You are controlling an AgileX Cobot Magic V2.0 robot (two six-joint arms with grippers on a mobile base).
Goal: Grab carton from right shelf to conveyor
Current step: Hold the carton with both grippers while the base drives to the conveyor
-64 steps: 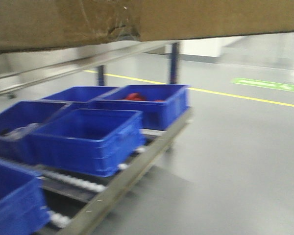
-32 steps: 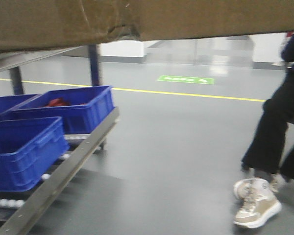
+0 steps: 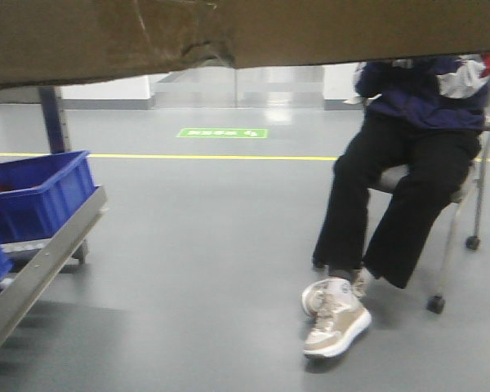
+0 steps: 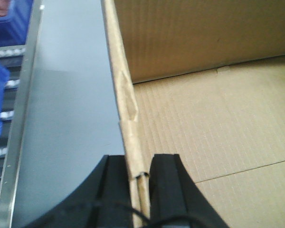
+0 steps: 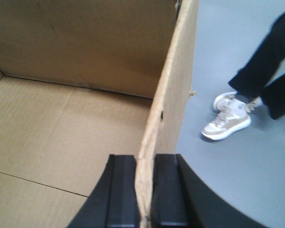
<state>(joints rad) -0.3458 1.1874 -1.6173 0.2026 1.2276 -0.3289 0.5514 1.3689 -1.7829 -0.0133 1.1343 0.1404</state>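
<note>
1. At 6 o'clock in the left wrist view, your left gripper (image 4: pixel 138 164) pinches the left wall of the carton (image 4: pixel 218 128). One black finger (image 4: pixel 115 190) sits outside and the other inside, drawn narrow with only cardboard between them.
2. At 6 o'clock in the right wrist view, your right gripper (image 5: pixel 143 161) clamps the carton's right wall the same way, one finger inside the box and one outside over the floor (image 5: pixel 228 180).
3. Both wrist views look into the open carton. Its bare corrugated bottom runs toward 12 o'clock and meets the far wall.
4. In the front view the carton fills the band at 12 o'clock from edge to edge, held above the floor. A crumpled tear (image 3: pixel 200 49) with clear tape shows at about 11 o'clock on its lower edge.
5. At 8 o'clock in the front view, the steel rail of the shelf (image 3: pixel 41 269) slants toward the lower corner, with a blue bin (image 3: pixel 41 192) at 9 o'clock. The carton is apart from the shelf.
6. At 3 o'clock a person (image 3: pixel 408 163) in dark trousers sits on a wheeled chair (image 3: pixel 465 204). Beige-and-white shoes (image 3: pixel 335 318) rest on the floor at 5 o'clock.
7. Farther out, a yellow line (image 3: pixel 229 157) crosses the grey floor. A green marking (image 3: pixel 222 132) lies beyond it toward 12 o'clock.
</note>
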